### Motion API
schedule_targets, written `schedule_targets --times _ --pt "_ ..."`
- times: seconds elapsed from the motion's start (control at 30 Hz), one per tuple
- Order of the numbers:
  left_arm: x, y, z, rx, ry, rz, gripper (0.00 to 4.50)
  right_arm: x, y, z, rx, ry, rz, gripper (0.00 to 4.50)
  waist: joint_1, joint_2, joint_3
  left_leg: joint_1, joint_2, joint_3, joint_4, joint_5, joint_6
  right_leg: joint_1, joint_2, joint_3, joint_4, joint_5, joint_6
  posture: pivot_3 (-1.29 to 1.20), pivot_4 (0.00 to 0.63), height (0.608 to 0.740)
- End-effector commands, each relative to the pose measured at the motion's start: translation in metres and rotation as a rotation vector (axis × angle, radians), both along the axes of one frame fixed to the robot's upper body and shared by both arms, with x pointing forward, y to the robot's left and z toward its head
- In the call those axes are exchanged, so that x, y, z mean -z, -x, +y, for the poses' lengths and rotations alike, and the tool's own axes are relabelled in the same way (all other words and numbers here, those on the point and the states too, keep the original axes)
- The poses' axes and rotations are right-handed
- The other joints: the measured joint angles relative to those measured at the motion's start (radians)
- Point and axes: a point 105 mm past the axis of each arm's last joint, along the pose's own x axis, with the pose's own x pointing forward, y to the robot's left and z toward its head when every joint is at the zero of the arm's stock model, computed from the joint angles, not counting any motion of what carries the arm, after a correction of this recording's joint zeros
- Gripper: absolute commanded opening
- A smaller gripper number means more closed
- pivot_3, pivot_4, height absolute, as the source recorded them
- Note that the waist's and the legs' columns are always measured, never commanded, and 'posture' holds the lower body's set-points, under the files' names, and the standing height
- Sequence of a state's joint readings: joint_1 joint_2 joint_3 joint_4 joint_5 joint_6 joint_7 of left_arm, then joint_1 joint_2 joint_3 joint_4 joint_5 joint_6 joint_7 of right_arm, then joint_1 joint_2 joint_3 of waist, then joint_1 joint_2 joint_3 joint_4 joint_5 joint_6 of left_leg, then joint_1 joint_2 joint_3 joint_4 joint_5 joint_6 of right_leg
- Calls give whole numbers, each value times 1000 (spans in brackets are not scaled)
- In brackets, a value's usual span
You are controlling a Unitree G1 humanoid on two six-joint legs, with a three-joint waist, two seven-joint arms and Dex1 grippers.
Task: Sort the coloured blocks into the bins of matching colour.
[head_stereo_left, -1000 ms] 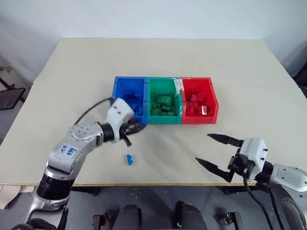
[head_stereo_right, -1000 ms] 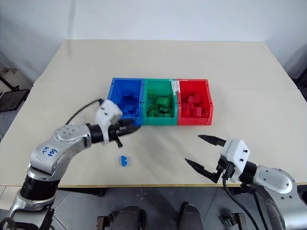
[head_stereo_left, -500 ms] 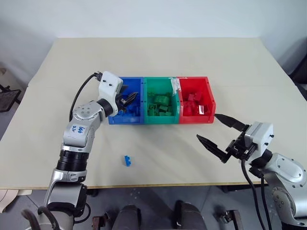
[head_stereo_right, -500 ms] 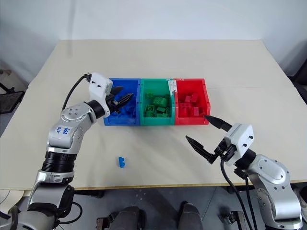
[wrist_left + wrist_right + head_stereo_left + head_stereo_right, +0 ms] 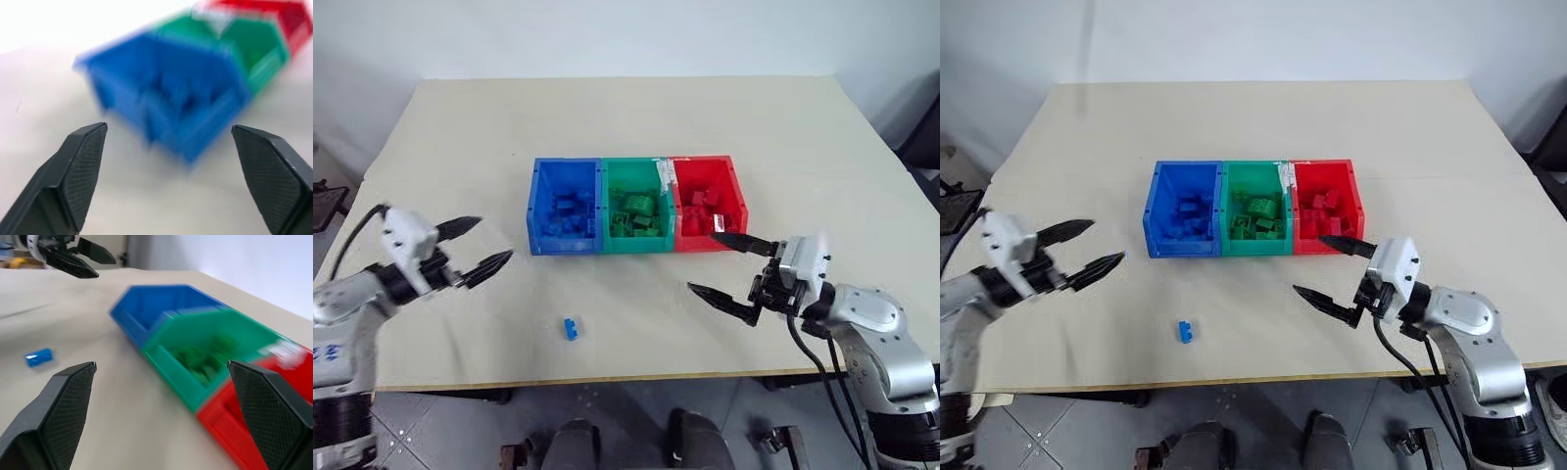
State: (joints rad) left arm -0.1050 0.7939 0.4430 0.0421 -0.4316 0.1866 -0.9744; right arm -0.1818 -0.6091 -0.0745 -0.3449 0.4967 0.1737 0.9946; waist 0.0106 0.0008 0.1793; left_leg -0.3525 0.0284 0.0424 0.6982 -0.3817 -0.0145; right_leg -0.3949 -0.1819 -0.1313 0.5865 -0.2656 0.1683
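Nearby, studded blue block on matte table.

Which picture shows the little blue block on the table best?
The left eye view: the loose blue block lies in plain sight on the table, nearer the robot than the blue bin. The right eye view shows it equally. The right wrist view shows it blurred between its fingers.

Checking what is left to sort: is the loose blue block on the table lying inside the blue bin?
No, the blue block lies on the bare table, in front of the blue bin and apart from it.
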Motion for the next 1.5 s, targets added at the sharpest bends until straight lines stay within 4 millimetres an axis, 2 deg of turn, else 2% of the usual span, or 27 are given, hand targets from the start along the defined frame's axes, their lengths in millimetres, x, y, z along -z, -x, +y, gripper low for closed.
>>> schedule_targets --times 0.03,0.1,0.23,0.37,0.47,0.53,0.57,0.63,0.83,0.93,1.0,1.17,1.2,1.33,1.5 --pt "2 16 30 -17 -63 18 4399 5 11 13 -122 90 -20 4500 1 0 0 0 0 0 0 0 0 0 0 0 0 0 0 0 150 740" --pt "1 17 30 -3 -65 23 4399 9 12 15 -149 115 -17 4500 7 0 0 0 0 0 0 0 0 0 0 0 0 0 0 0 150 740" --pt "14 35 5 202 -134 141 4399 12 12 21 -178 133 -17 4500 10 0 0 0 0 0 0 -1 0 0 0 0 0 0 0 0 150 740" --pt "26 49 -34 389 -205 201 4399 17 12 10 -145 153 0 4500 11 0 0 0 0 1 0 -1 -1 -1 0 0 1 0 0 0 150 740" --pt "36 52 -72 495 -237 229 4399 23 15 -2 -115 190 20 4500 15 0 0 0 0 1 0 -1 0 -1 0 0 1 0 0 0 150 740" --pt "53 51 -87 489 -257 318 4399 25 18 -7 -99 204 32 4500 13 0 0 0 0 1 0 -1 0 -1 0 0 1 0 0 0 150 740" --pt "58 45 -95 468 -270 309 4399 26 19 -9 -91 208 33 4500 13 0 0 0 0 1 0 -1 0 -1 0 0 1 0 0 0 150 740" --pt "60 35 -105 423 -257 295 4399 26 20 -10 -76 206 36 4500 12 0 0 0 0 2 0 -1 0 -1 0 1 1 0 0 0 150 740" --pt "77 29 -132 419 -291 313 4399 28 28 -13 -33 197 46 4500 17 2 -1 1 0 2 0 -1 0 -1 0 1 1 0 0 0 150 740" --pt "80 28 -134 423 -319 336 3841 28 31 -14 -15 196 52 4500 23 2 -1 1 0 2 2 -1 0 1 0 1 1 0 0 0 150 740" --pt "81 31 -131 437 -346 353 3257 28 32 -14 -6 196 53 4500 23 2 -1 1 0 2 2 -1 0 1 0 1 0 0 0 0 150 740" --pt "74 27 -125 453 -353 352 1647 27 31 -17 14 196 56 4500 14 3 -1 2 0 2 1 -1 0 1 0 1 0 0 -1 0 150 740" --pt "70 25 -127 453 -331 338 1437 26 31 -17 18 193 56 4500 14 3 -1 2 0 2 1 -1 0 1 0 1 0 0 -1 0 150 740" --pt "40 9 -138 402 -136 227 1443 21 29 -18 59 147 49 4500 17 2 -1 1 0 2 1 -1 0 1 0 1 0 0 -1 0 150 740" --pt "-21 -41 -134 138 80 -112 1443 1 14 -26 239 -27 -9 4500 18 1 -1 0 0 1 3 -1 0 1 0 0 1 0 -1 0 150 740"
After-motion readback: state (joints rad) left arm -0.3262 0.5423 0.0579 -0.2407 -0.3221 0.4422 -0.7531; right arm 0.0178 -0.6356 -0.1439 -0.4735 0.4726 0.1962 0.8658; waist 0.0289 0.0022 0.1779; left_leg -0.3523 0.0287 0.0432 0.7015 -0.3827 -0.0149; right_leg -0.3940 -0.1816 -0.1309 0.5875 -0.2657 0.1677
